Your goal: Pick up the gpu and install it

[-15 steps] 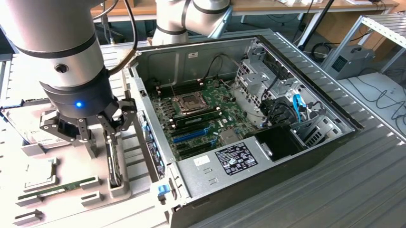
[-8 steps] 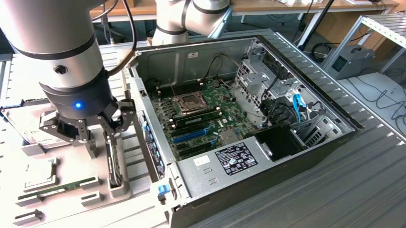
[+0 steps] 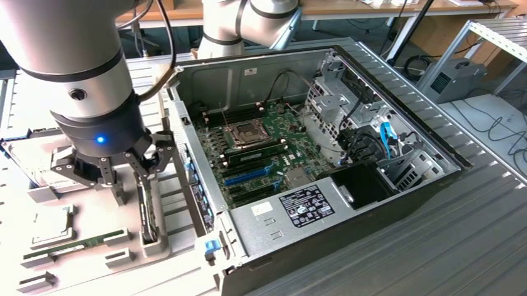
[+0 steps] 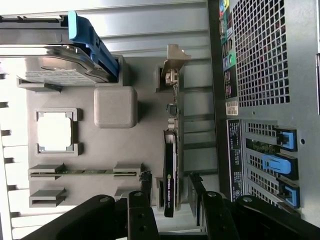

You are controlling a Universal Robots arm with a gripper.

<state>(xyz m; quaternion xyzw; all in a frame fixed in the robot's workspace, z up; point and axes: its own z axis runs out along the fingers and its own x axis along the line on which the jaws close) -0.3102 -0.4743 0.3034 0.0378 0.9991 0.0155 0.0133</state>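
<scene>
We look on as the arm's gripper (image 3: 132, 185) hangs over a grey tray (image 3: 91, 280) on the ribbed metal counter (image 3: 461, 240), right beside an open computer case (image 3: 329, 203) that lies on its side. The fingers (image 4: 141, 210) stand wide apart and hold nothing.

The gpu (image 4: 171, 165) stands on its long edge in a slot of the tray, along the side nearest the case and directly under the gripper. From the wrist view we look down on its thin top edge, with one finger on each side of the end opposite the bracket (image 4: 175, 60) and a gap showing between each finger and the gpu. The silvery bracket rises at the end away from the fingers.

Other parts sit in their own nests on the tray:
- a hard drive (image 4: 60, 67) in a blue frame
- a square processor (image 4: 55, 131)
- a green memory stick (image 4: 82, 172) standing on its long edge between two clips
- a plain grey block (image 4: 115, 106) between the hard drive and the gpu

In the exterior view the case is open at the top. We see its green motherboard (image 3: 288, 139) with a blue slot (image 3: 247, 176) and cables at the exterior view's right
</scene>
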